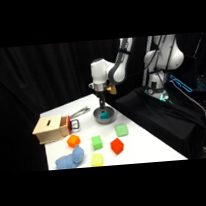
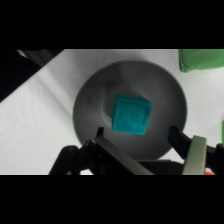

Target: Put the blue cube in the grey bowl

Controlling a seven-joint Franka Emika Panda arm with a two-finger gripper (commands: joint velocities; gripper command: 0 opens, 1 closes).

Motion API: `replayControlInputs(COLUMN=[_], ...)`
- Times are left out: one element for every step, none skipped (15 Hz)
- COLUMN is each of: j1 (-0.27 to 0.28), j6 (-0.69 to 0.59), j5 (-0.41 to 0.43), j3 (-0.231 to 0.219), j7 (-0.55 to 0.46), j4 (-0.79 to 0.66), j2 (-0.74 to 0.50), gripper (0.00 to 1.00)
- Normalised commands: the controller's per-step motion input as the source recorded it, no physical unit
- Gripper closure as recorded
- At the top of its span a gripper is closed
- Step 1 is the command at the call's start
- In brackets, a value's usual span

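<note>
Blue cube [image 2: 131, 115] sitting inside the grey bowl [image 2: 95, 85], resting on the bowl's floor near the middle, top face turned toward the wrist camera. Gripper [image 2: 135, 136] poised directly over the bowl, jaws spread apart and released, nothing between them; one dark fingertip [image 2: 98, 133] just left of the cube and the other to its right, both clear of its faces. Seen from the side, gripper [image 1: 102, 108] reaching straight down from the white arm into the grey bowl [image 1: 105, 117], the blue cube [image 1: 106, 113] visible inside it. Bowl standing toward the far right part of the white table [image 1: 149, 145]. Metal tongs [image 1: 80, 112] lying to the left of the bowl, beside a wooden box [image 1: 49, 129] near the table's left edge. Closer to the camera, well apart from the bowl: an orange block [image 1: 73, 140], a green block [image 1: 97, 142], a second green block [image 1: 121, 130], a red block [image 1: 117, 146], a yellow block [image 1: 97, 159], and a lumpy soft light-blue object [image 1: 70, 159] at the front left. Edge of a green block [image 2: 200, 60] also showing at the upper right of the wrist view, just outside the bowl.
</note>
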Motion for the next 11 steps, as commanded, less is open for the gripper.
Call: replayControlInputs(j1=[-0.103,-0.111,-0.094,-0.085,-0.079,-0.078,-0.071,-0.064,-0.055,-0.044,-0.035], j6=[-0.65,-0.7,-0.7,-0.67,-0.61,-0.58,-0.58,-0.57,-0.49,-0.46,-0.42], j5=[0.19,0.296,0.209,0.133,0.074,0.019,-0.105,-0.107,-0.17,-0.181,-0.155], j3=[0.034,0.038,-0.002,-0.028,-0.043,-0.051,-0.046,-0.037,-0.021,-0.008,-0.004], j7=[-0.43,-0.53,-0.45,-0.37,-0.3,-0.25,-0.08,-0.06,0.04,0.08,0.04], j4=[0.07,0.11,0.14,0.17,0.19,0.22,0.27,0.29,0.3,0.31,0.31], j2=[-0.47,-0.45,-0.4,-0.35,-0.31,-0.27,-0.22,-0.2,-0.17,-0.14,-0.1], gripper=[0.0,0.0,0.0,0.0,0.0,0.0,0.0,0.0,0.0,0.0,0.0])
